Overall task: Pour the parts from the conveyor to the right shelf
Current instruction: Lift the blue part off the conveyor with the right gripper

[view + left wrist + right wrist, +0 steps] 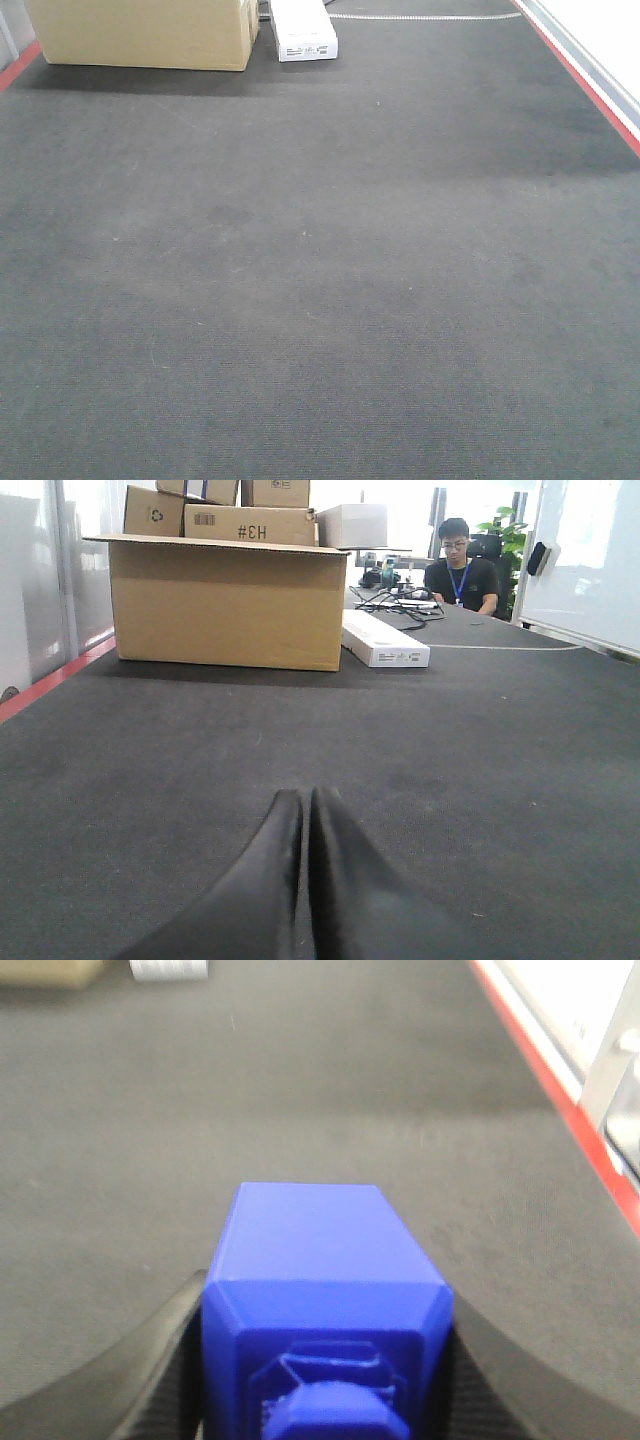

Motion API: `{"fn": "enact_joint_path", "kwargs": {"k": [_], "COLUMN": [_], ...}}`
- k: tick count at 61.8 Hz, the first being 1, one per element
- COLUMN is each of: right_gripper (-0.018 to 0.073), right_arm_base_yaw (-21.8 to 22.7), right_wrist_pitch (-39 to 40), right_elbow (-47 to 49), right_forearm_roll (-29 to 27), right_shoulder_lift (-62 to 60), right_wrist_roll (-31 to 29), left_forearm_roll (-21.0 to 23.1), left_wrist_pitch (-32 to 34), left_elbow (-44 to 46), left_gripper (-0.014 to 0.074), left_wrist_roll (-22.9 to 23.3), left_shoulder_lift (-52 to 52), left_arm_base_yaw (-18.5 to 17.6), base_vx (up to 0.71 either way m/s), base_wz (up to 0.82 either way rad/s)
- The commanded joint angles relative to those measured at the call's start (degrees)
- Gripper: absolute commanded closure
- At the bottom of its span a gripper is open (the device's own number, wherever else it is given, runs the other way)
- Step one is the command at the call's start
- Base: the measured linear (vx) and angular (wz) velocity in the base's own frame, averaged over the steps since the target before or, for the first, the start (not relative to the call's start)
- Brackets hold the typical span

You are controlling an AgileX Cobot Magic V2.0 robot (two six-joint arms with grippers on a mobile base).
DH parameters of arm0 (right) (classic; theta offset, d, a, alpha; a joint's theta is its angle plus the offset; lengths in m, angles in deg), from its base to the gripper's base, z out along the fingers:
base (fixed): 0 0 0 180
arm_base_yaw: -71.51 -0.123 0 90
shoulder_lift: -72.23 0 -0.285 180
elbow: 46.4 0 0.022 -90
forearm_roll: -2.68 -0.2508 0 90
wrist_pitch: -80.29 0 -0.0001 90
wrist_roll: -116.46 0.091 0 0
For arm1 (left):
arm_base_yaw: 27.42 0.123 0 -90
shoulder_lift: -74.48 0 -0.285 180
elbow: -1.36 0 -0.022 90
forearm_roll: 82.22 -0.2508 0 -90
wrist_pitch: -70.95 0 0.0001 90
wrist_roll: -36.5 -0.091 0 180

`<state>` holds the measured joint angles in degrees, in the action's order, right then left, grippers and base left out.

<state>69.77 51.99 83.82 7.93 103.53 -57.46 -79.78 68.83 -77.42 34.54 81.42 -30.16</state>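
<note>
Well, the right gripper had its jaws spread to about the width of the blue block and was clamped on it from both sides, the little knob facing back toward the wrist. It held the block over the conveyor, not far from the red edge strip on the right; whether the block touched the belt I could not tell. The left gripper hung well above the belt with its dark jaws pressed together, holding nothing. At the far end sat a cardboard box with a flat white box just beside it. The shelf was nowhere in view. To my eye the pick-up was done and the carry was the step in hand. Next the arm would need to swing right, past the red strip, find the shelf, and only then tip the block out or let go, keeping a firm hold on the way
</note>
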Motion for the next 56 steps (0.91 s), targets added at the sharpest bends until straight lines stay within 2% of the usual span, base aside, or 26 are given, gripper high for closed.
{"fn": "enact_joint_path", "kwargs": {"k": [1, 10, 25, 56], "right_gripper": [0.0569, 0.0568, 0.0568, 0.0568], "right_arm_base_yaw": [0.27, 0.27, 0.27, 0.27], "right_wrist_pitch": [6.32, 10.71, 14.37, 14.24], "right_elbow": [-2.72, -8.18, -9.28, -9.28], "right_forearm_roll": [0.04, -0.02, -0.03, -0.03], "right_shoulder_lift": [-5.9, -12.25, -13.61, -13.61], "right_wrist_roll": [-0.66, -1.52, -1.93, -1.93], "left_forearm_roll": [0.16, 0.16, 0.16, 0.16], "left_wrist_pitch": [4.4, 4.4, 4.4, 4.4], "left_elbow": [-1.77, -1.77, -1.77, -1.77], "left_gripper": [0.0602, 0.0602, 0.0602, 0.0602], "left_wrist_roll": [0.49, 0.49, 0.49, 0.49], "left_shoulder_lift": [-0.65, -0.65, -0.65, -0.65], "left_arm_base_yaw": [-0.43, -0.43, -0.43, -0.43], "base_vx": [0.0, 0.0, 0.0, 0.0], "base_wz": [0.0, 0.0, 0.0, 0.0]}}
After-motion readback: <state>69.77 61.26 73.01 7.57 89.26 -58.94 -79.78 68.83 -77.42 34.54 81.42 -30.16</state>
